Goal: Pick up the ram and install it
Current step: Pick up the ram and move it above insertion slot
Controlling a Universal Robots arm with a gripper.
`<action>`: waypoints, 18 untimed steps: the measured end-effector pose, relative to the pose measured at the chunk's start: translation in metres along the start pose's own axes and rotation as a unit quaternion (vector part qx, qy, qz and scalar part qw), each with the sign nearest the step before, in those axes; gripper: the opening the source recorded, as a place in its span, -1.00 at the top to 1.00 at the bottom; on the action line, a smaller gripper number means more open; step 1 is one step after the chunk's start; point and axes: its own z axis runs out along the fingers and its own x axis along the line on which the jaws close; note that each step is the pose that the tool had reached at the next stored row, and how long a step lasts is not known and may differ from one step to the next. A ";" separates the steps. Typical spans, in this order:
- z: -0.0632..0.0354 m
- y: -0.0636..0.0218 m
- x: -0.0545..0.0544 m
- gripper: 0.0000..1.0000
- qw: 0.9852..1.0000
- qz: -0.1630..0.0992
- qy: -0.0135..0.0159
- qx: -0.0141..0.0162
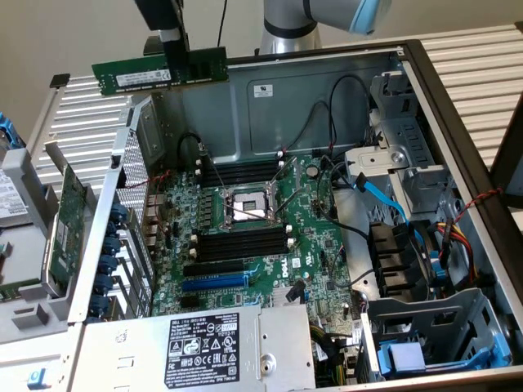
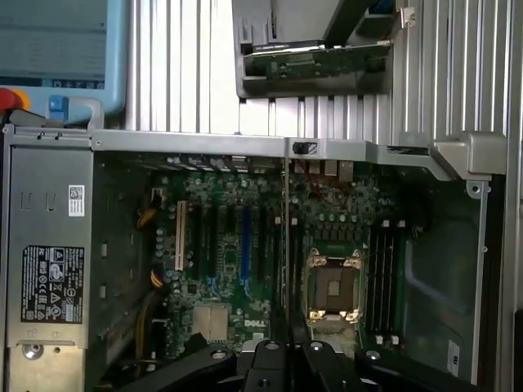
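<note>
Green ram, level, above case

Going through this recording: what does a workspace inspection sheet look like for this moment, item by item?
Surface: open computer case on a ribbed metal table, motherboard exposed.
Job's things: the ram is held level above the case's edge; the memory slots beside the processor socket look unfilled.
Clutter: green expansion card outside the case, at the exterior view's left.
Grippers: gripper shut on the ram near its middle.
Cables: blue cable and red, yellow and black wires inside the case, at the exterior view's right.
Surroundings: pale wall behind the table.
</note>
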 end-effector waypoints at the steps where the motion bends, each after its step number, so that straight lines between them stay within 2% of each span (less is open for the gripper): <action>1: 0.0002 -0.0043 -0.001 0.75 1.000 0.000 0.000 0.000; 8: 0.0014 -0.0359 -0.004 0.75 1.000 0.000 0.000 0.000; 10: 0.0023 -0.0425 -0.007 0.75 1.000 0.000 0.000 0.000; 15: 0.0061 -0.0486 -0.015 0.75 1.000 0.001 0.000 0.000; 18: 0.0091 -0.0494 -0.019 0.75 1.000 0.003 0.000 0.000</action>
